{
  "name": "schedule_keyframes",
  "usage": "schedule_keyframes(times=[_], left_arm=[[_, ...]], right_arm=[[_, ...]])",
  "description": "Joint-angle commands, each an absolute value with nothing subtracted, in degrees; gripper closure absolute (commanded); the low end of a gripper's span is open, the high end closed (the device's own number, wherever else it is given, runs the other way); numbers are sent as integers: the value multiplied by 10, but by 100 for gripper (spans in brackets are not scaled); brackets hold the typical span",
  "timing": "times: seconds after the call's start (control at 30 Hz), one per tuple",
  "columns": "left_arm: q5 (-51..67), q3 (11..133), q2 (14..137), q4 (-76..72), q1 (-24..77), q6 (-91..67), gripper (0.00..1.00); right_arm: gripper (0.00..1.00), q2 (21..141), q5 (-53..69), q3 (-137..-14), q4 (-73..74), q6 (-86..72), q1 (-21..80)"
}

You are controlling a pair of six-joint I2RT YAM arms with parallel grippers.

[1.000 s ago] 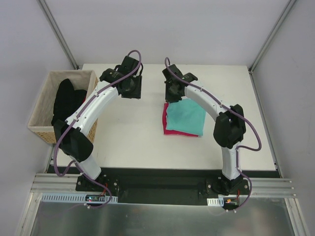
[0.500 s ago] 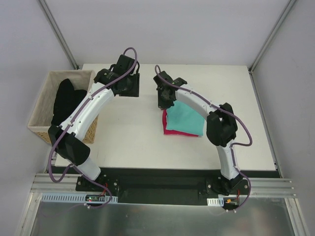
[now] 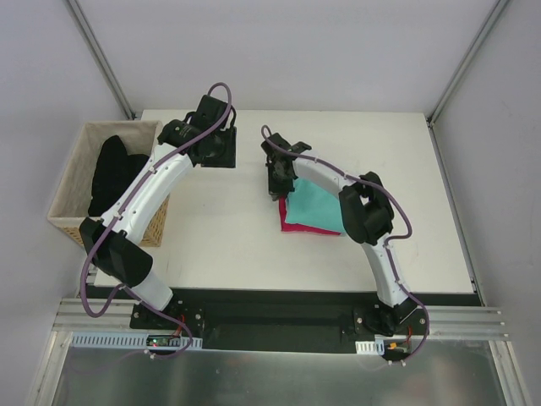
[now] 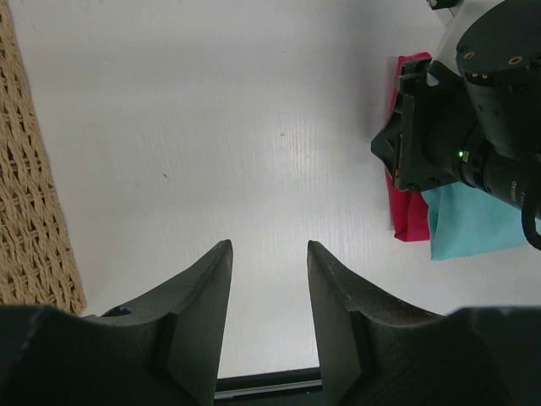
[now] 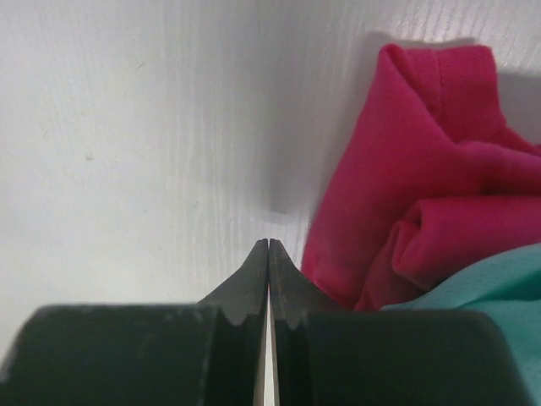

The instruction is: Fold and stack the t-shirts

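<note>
Two stacked t-shirts (image 3: 317,205); left hand (image 4: 269,247) half-open, right hand (image 5: 268,243) closed, both empty.

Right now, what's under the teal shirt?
The pink shirt: only its left and near edges show. The teal shirt covers the rest, so its fold can't be judged.

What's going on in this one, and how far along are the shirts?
Two robot arms are working at a white table. The teal t-shirt lies folded on top of the pink t-shirt, so the stack looks built, though the pink edge is bunched. The right hand is shut on nothing, its tips low beside that pink edge. The left hand hovers over bare table, partly open and empty. A wicker basket at the left holds a black garment.
</note>
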State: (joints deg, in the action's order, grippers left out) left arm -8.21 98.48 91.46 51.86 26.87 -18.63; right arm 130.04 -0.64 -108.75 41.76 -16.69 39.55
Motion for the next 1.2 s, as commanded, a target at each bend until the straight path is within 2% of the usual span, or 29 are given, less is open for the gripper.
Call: schedule_keyframes(times=[0.0,0.4,1.17], left_arm=[[-103,980,889,530,263,-183,59],[-101,974,893,530,262,-185,59],[-97,975,895,530,261,-187,60]], right_arm=[[99,1290,16,-1093,402,-181,381],[99,1267,23,-1031,381,-214,356],[99,1215,-120,-967,437,-280,329]])
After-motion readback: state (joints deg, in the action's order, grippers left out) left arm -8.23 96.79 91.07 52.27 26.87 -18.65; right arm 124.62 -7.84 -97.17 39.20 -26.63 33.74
